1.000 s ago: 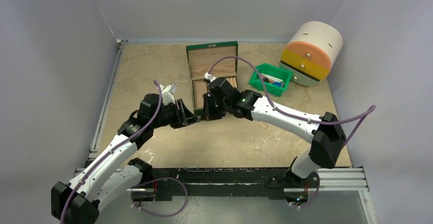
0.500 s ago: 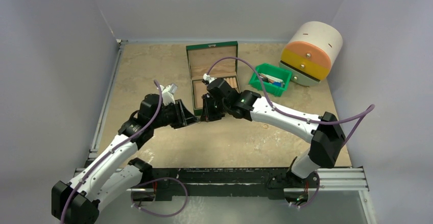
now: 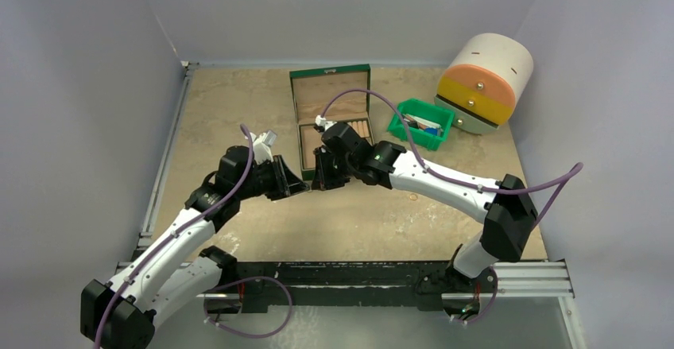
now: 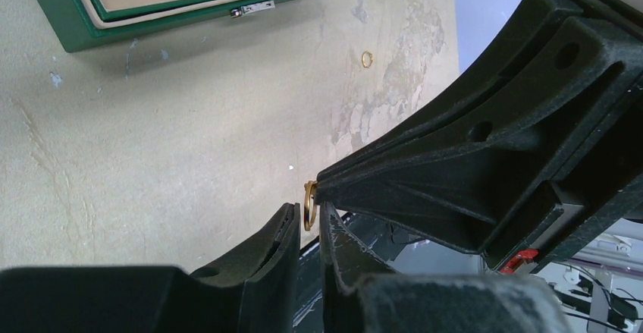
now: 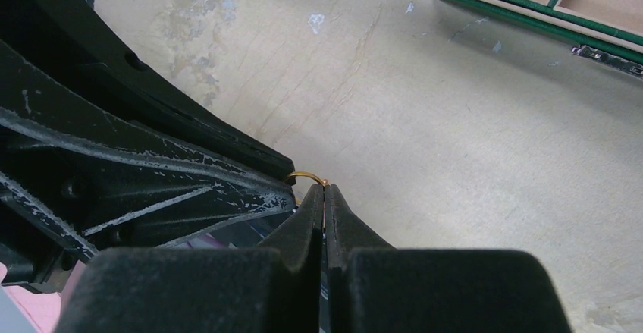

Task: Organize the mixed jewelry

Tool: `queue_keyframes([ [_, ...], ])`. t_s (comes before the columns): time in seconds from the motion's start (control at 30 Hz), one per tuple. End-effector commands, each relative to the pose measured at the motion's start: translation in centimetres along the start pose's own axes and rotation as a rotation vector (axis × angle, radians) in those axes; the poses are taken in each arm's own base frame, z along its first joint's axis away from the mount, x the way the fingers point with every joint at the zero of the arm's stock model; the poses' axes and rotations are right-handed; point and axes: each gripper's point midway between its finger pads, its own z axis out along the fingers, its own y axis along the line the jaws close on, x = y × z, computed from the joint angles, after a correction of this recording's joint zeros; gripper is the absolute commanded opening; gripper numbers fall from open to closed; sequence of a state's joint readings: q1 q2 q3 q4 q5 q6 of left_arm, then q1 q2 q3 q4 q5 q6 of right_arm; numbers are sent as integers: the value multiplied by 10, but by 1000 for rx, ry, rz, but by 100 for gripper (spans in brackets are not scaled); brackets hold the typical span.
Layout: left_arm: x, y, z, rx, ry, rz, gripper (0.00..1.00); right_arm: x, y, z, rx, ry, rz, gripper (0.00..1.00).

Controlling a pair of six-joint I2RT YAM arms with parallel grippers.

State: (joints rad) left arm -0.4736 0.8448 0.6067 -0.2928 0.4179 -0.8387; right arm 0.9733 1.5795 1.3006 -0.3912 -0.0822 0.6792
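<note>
gold ring (image 4: 308, 205) upright between left pincer (image 4: 309, 224) fingertips, touching right pincer (image 4: 319, 184) tip

Arms reach inward, tips meeting. Right gripper (image 5: 324, 193) pinched closed on gold ring (image 5: 304, 174); left gripper (image 4: 307, 221) fingers slightly apart.

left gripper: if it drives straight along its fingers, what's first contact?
The right gripper, probably: its shut tips hold the ring right in the left gripper mouth, so contact looks near-immediate. The exact depth gap isn't clear from the wrist views.
</note>
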Motion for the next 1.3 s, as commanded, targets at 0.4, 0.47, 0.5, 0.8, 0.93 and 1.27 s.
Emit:
queue_keyframes([
  [0.4, -3, -9, 3, 51, -14, 11, 0, -8, 22, -17, -108, -58, -50, 0],
  [0.47, -4, -9, 3, 50, -18, 11, 0, -9, 23, -19, -114, -69, -52, 0],
  [0.5, -5, -9, 2, 50, -24, 11, 0, -10, 23, -20, -118, -75, -52, 3],
  [0.8, -18, -14, -12, 3, -60, 114, 0, -9, 23, -40, -139, -105, -56, 24],
  [0.93, -22, -23, -15, 32, -68, 134, 0, -13, 25, -57, -177, -149, -96, 28],
  [1.27, -33, -89, -40, 314, -132, 151, 0, -27, 33, -106, -477, -230, -57, 40],
])
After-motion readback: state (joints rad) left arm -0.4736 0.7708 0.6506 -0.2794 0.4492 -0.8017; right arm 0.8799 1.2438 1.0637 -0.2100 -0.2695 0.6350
